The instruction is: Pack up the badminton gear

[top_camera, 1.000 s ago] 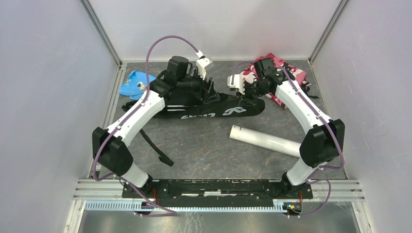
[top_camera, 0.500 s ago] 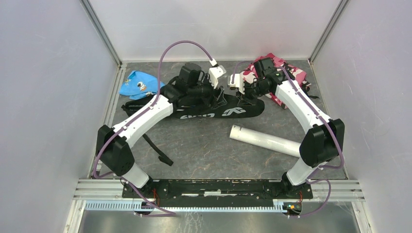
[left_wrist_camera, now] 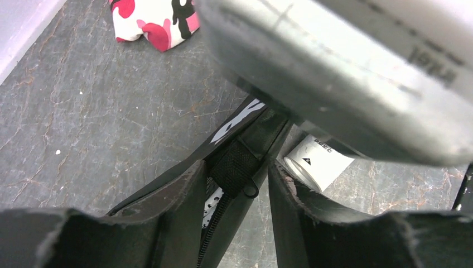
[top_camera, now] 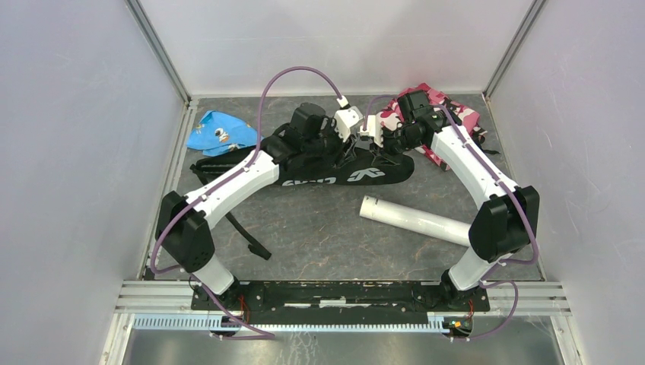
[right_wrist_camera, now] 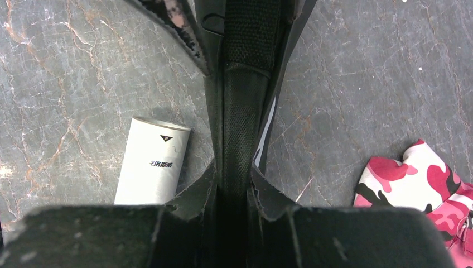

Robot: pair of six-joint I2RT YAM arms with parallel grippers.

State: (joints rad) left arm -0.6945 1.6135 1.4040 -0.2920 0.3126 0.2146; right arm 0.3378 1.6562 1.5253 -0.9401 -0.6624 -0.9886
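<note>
The black racket bag [top_camera: 346, 173] lies across the far bench [top_camera: 319, 236], with the white tube [top_camera: 414, 219] loose on its near side. The right end effector [right_wrist_camera: 233, 184] pinches the bag's end webbing. The left end effector [left_wrist_camera: 235, 177] stands spread astride the zipper tab [left_wrist_camera: 233, 162], not gripping. The zipper step seems in hand: next, the left must close squarely on that tab and draw along the teeth.

- The bag [top_camera: 346, 171] is black cloth, matt.
- The strap [right_wrist_camera: 245, 72] on it is coarse woven webbing, also black and rough.
- The tube [top_camera: 414, 219] is white and smooth, with a faint sheen.
- The table [top_camera: 319, 236] is grey and veined like stone, matt.
- The pink camouflage cloth [top_camera: 456, 118] and the blue cloth [top_camera: 217, 131] are soft printed fabric.
</note>
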